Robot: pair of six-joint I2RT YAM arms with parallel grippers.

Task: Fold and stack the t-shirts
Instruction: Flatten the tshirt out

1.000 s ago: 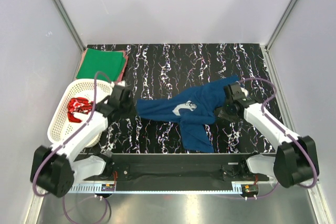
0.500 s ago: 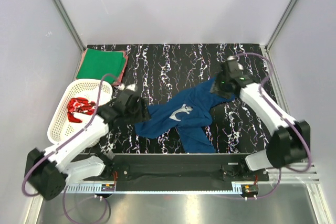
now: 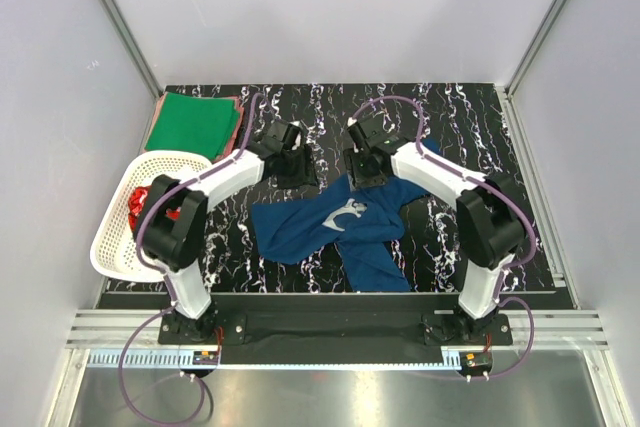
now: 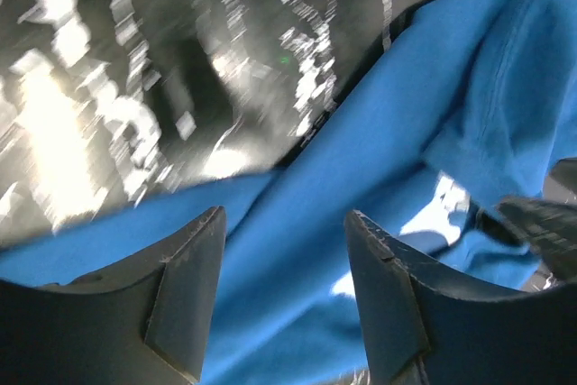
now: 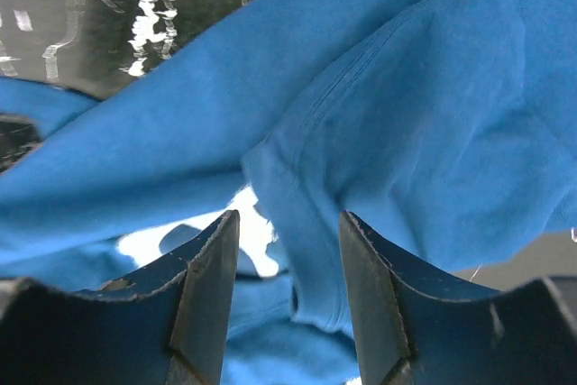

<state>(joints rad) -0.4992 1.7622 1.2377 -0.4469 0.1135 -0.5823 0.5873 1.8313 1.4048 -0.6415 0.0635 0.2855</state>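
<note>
A dark blue t-shirt (image 3: 340, 222) with a white print lies crumpled on the black marbled table (image 3: 460, 117). My left gripper (image 3: 297, 169) hovers at the shirt's far left edge, and the left wrist view shows it (image 4: 285, 218) open above the blue cloth (image 4: 361, 178). My right gripper (image 3: 365, 169) hovers over the shirt's far middle. It (image 5: 288, 215) is also open, with a seamed fold of the shirt (image 5: 406, 132) below its fingers. A folded green t-shirt (image 3: 195, 124) rests on a reddish-pink one (image 3: 238, 117) at the back left. A red t-shirt (image 3: 138, 205) lies in the basket.
The white lattice basket (image 3: 120, 242) stands at the left edge of the table, partly under my left arm. Grey walls close in the back and both sides. Both arms reach inward, their wrists close together over the middle.
Both grippers let go of the blue shirt's ends and opened. The arms swung inward to the shirt's far edge, and the shirt settled into a more bunched heap.
</note>
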